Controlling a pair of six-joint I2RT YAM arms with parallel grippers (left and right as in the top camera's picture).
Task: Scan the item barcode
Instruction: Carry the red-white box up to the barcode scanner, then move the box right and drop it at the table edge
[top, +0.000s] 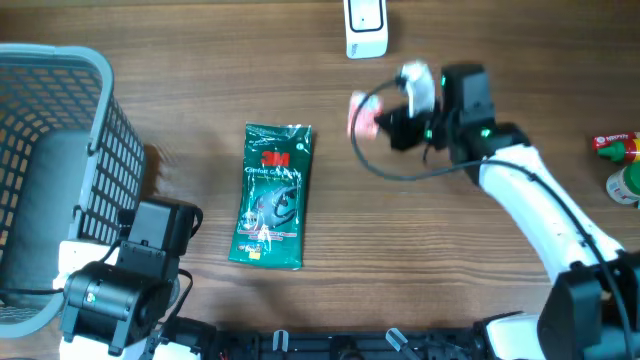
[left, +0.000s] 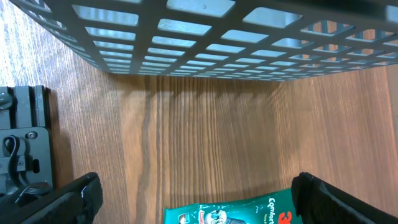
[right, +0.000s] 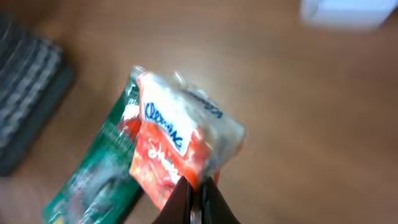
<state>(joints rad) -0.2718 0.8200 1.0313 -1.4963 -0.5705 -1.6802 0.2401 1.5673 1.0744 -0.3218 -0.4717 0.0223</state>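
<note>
Red packet (right: 174, 155) above wooden table (right: 298, 93) (brown)

Warm brown wood grain all across the surface (top: 200, 60), fine darker streaks running through it. Pale grey basket (top: 100, 140), an open square lattice. The flat packet (top: 270, 195) is deep green, with a red logo and white print. The pouch (right: 180, 146) shows red-orange under clear film, with a white label and blue lettering. White scanner (top: 366, 28) up top, and a white arm (top: 530, 195) with black fittings.
</note>
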